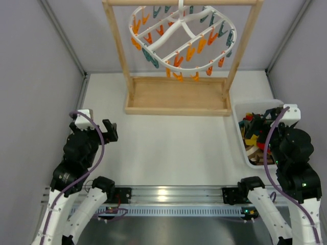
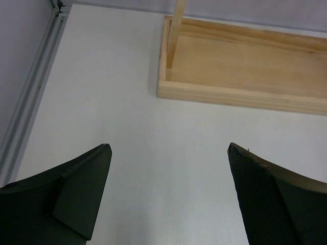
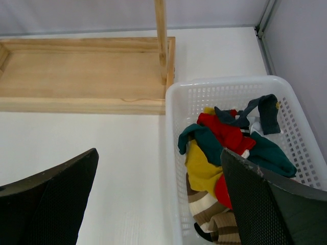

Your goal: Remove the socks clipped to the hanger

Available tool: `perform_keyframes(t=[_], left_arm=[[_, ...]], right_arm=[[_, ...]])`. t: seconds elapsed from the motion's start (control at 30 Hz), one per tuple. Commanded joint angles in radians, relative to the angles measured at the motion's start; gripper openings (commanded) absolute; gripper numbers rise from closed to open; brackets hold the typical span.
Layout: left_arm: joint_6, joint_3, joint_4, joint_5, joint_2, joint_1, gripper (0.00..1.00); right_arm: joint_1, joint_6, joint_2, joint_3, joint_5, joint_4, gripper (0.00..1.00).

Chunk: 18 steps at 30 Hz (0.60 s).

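Left arm [image 1: 79, 153], right arm [image 1: 295, 153] held raised, jaws wide apart

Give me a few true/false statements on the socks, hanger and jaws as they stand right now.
1. Socks are clipped to the hanger. False: no sock is on it; the socks lie in the white basket.
2. The hanger hangs from the wooden stand. True.
3. The right jaws grip a red sock. False: they stand open and empty.
4. The left jaws stand open over bare table. True.
5. The basket sits beside the stand's right end. True.
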Motion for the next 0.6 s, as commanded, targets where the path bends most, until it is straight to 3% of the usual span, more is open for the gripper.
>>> perform_keyframes(t=[0.0,0.23,0.57], left_arm=[[0.029,0.060,-0.038,0.046,0.020,0.005,0.99],[0.019,0.057,-0.061,0.043,0.008,0.005,0.99],[-0.016,0.017,-0.056,0.059,-0.003,0.005,0.99]], right_arm=[[0.043,-0.032,-0.021,0.029,0.058,-0.060,0.99],[0.148,-0.045,-0.061,-0.011,0.161,-0.074,1.00],[0.151,-0.015,-0.108,-0.083,0.211,-0.025,1.00]])
